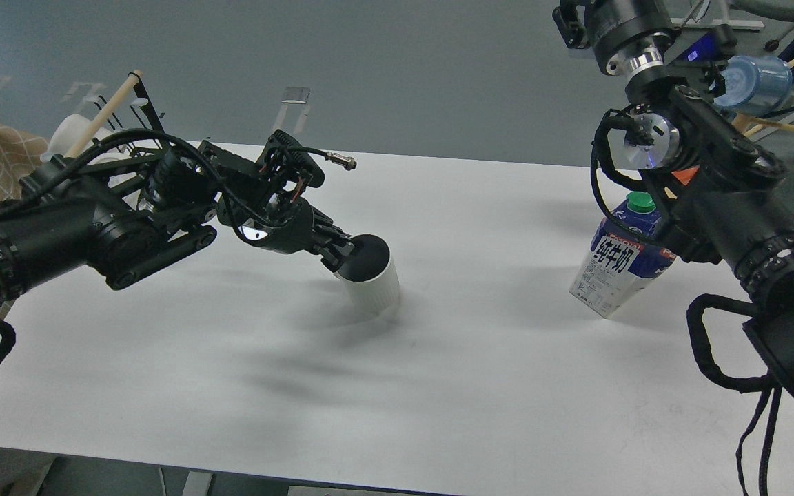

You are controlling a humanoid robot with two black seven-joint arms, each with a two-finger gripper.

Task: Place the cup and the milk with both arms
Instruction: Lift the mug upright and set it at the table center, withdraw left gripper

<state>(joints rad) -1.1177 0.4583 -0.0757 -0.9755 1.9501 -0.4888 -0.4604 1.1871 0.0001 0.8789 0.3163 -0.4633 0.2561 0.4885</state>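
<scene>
White and matte, the table (245, 386) fills the near view, bare in front and crossed by soft arm shadows.

Toward the left, the cup (371, 281) stands on the table, tilted a little, a ribbed white ceramic cylinder with a dark round inside. The left claw (342, 252) reaches it from the left, its fingers clenched on the near rim, one fingertip dipping into the dark mouth. Behind the claw the left arm is a tangle of black links, loose cables and a shiny metal plug, which blocks the table edge beyond it.

Well to the right, the milk (616, 265) leans on the table, a tall blue-and-white carton with a green screw cap and black characters on its white label. The right claw (669, 238) does not show its fingers, only the thick black arm passing beside the carton's right side, so whether they are clenched on the carton cannot be told. The carton's right face is hidden as well.

Farther off, behind the left arm, wooden sticks (104, 110) and pale rounded shapes are only partly visible. Behind the right arm, a blue plastic cup (755, 83) hangs on a stick, above a grey floor (404, 69).
</scene>
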